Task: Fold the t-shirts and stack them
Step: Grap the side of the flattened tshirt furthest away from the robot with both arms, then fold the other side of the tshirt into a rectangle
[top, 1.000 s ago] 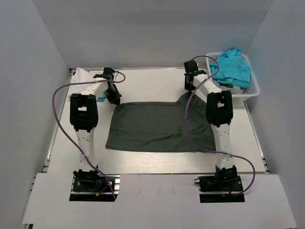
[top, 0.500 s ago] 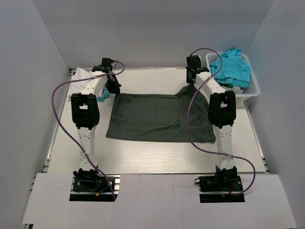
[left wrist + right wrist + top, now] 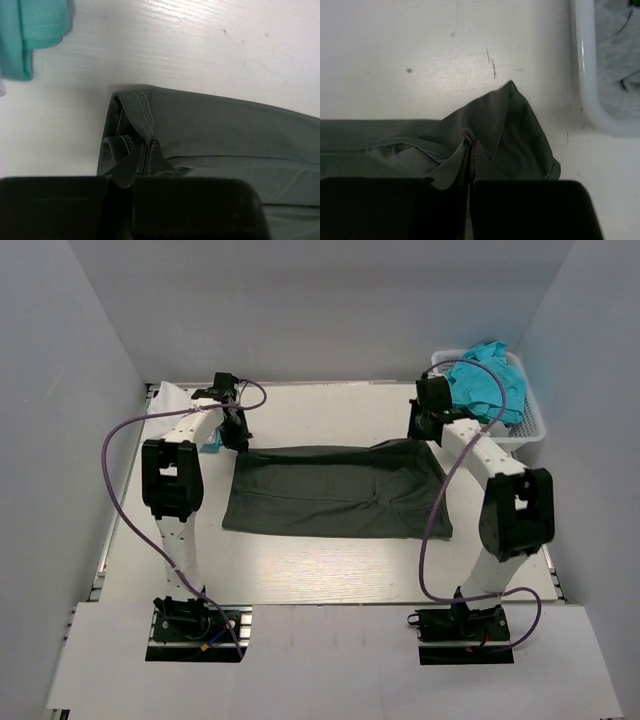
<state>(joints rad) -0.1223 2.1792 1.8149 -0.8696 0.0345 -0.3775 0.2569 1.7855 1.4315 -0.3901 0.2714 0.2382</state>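
Observation:
The dark charcoal t-shirt (image 3: 335, 495) lies spread across the middle of the table, folded into a wide band. My left gripper (image 3: 238, 436) is shut on its far left corner, where the stitched hem (image 3: 145, 120) bunches up between the jaws of my left gripper (image 3: 132, 172). At the far right corner my right gripper (image 3: 426, 432) is shut on a raised peak of the same dark cloth (image 3: 507, 125), pinched in my right gripper (image 3: 470, 175). Turquoise t-shirts (image 3: 487, 380) are heaped in the basket. A white t-shirt (image 3: 166, 400) lies at the back left, a teal one (image 3: 30, 30) beside it.
The white lattice basket (image 3: 531, 430) stands at the back right, its rim (image 3: 585, 75) close to my right gripper. Grey walls enclose the table on three sides. Purple cables loop from both arms over the table.
My right arm has swung right toward the basket, drawing the shirt's far right corner outward. The far edge is now stretched straighter between both grippers. My left gripper has shifted slightly.

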